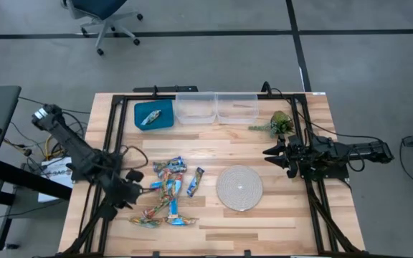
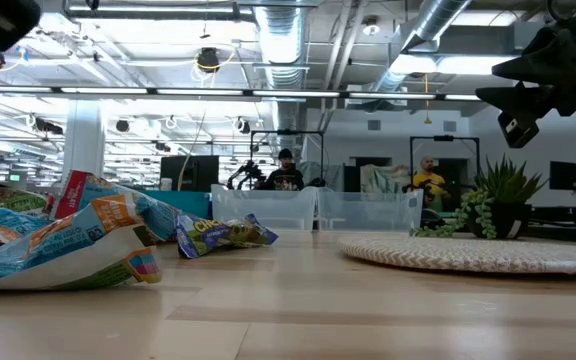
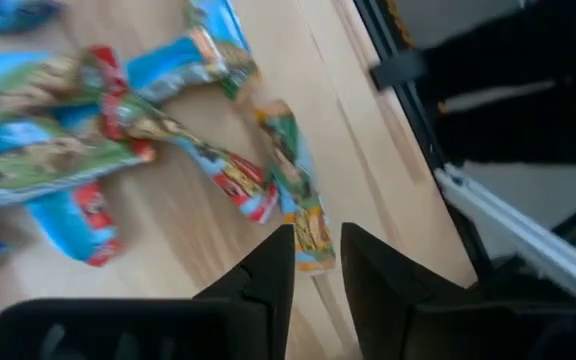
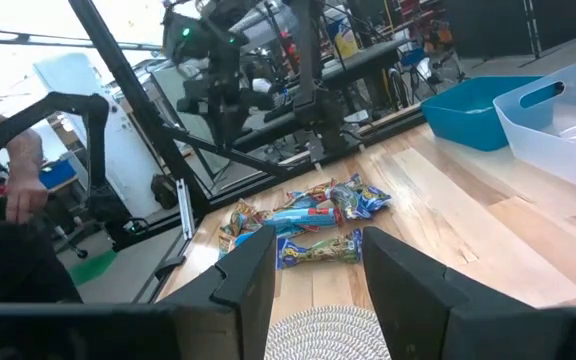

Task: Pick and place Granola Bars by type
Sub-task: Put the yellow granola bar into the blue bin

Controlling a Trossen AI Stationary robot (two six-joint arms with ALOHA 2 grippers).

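The granola bars (image 1: 169,192) lie in a loose pile on the worktop (image 1: 214,222), at about 8 o'clock from its middle. The left gripper (image 3: 316,262) hovers above the pile's 9 o'clock edge, with its fingers a little apart over the end of one colourful bar (image 3: 298,190), not squeezed tight. The right gripper (image 1: 272,154) waits at 3 o'clock, above the worktop by the round mat (image 1: 239,188), with its fingers apart and empty.

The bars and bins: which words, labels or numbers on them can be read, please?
None can be read.
Bars: print shows on the wrappers in the low and left wrist views, too blurred to read.
Blue bin and clear bins: no text visible.
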